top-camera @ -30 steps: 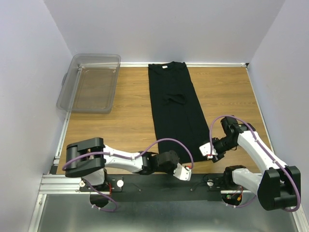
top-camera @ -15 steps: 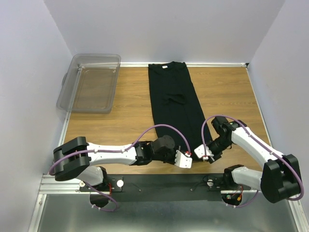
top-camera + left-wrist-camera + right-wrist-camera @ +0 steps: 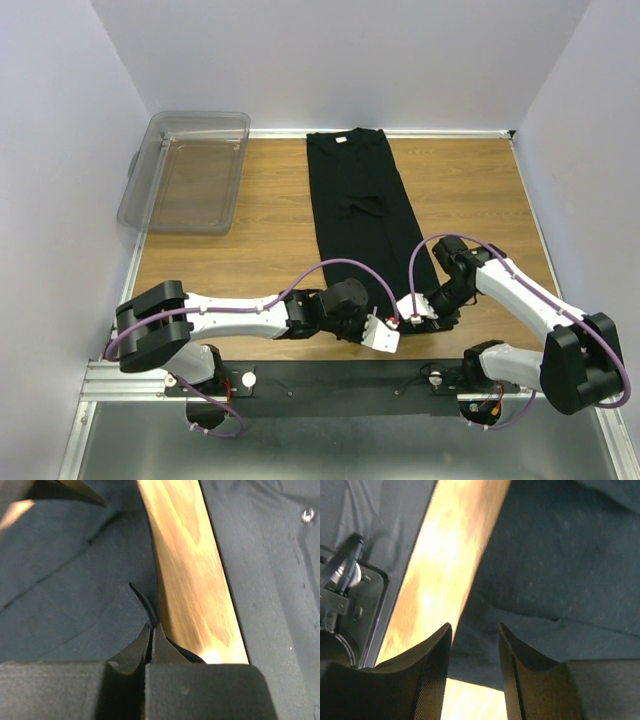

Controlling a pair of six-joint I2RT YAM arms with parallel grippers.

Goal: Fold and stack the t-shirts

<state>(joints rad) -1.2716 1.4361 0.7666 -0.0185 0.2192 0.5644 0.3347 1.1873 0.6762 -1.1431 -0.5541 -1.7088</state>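
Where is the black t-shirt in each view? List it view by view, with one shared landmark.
Top external: t-shirt lies lengthwise mid-table, collar far, hem near.
Left wrist: t-shirt fills the left, edge pinched in the left end effector.
Right wrist: t-shirt upper right and centre.
Shared landmark: bare wooden table strip beside the hem.

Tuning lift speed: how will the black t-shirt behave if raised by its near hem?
Likely floppy: the t-shirt lies flat with soft creases, and its hem curls where the left gripper pinches it. Probably light, thin cloth. It may sag between grips, since the right gripper is open.
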